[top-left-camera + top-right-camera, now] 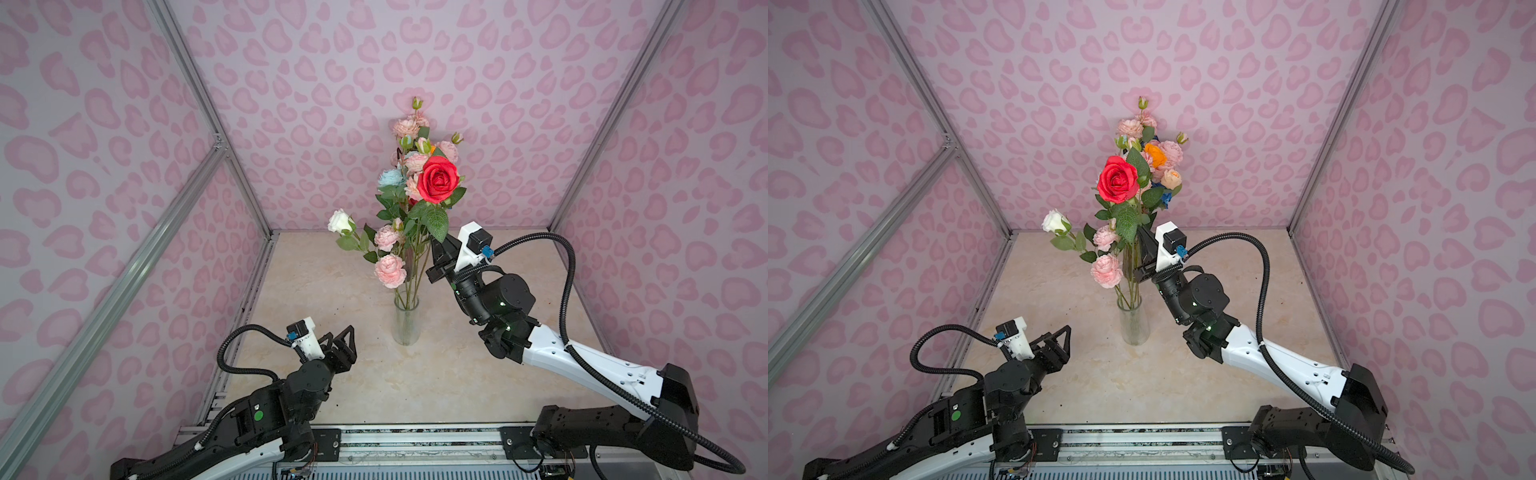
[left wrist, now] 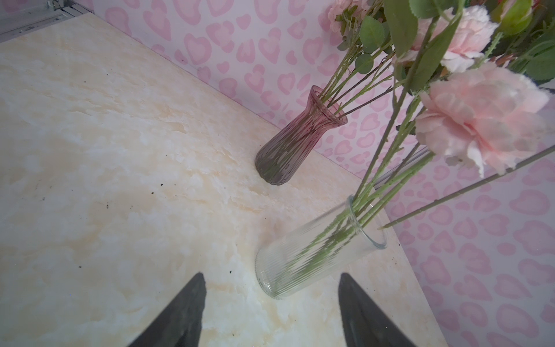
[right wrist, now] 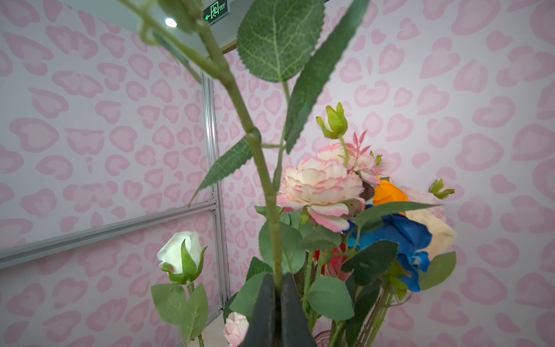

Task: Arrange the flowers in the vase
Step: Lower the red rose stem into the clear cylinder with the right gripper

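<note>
Fingers of my right gripper are clamped on the green stem of a red rose, held upright above the clear vase on the desk. Pink blooms and a white rose stand in that vase; a purple vase behind holds others. My left gripper hovers low beside the clear vase, fingers apart, empty. Step in hand: inserting the rose. A bare stem end (seemingly this rose's) sits just beside the rim, so next I should centre it, lower, then let go.
</note>
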`<state>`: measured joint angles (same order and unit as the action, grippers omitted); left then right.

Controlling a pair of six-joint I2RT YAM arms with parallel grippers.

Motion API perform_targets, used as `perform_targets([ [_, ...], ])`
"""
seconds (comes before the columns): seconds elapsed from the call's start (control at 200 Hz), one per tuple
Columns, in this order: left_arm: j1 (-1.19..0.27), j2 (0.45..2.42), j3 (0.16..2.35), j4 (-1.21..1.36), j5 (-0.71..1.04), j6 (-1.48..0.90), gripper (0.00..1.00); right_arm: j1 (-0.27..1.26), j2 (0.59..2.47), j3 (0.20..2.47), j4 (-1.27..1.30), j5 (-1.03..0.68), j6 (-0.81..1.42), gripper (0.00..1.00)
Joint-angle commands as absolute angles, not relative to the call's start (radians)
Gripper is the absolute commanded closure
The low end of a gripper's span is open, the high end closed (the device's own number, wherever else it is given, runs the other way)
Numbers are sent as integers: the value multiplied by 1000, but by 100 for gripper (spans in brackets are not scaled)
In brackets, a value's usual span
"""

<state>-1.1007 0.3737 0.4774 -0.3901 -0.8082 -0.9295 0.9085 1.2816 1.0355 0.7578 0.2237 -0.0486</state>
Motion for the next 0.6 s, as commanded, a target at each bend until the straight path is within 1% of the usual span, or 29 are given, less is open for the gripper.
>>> perform_targets([
  [0.0, -1100, 376, 474, -370, -813, -928, 29, 910, 1294, 1029, 781, 219, -66, 100],
  [0.21, -1100, 373, 471, -379, -810, -934, 29, 910, 1307, 995, 769, 217, -50, 100],
  [0.595, -1101, 360, 453, -375, -816, -936, 29, 909, 1361, 933, 769, 208, 44, 100],
])
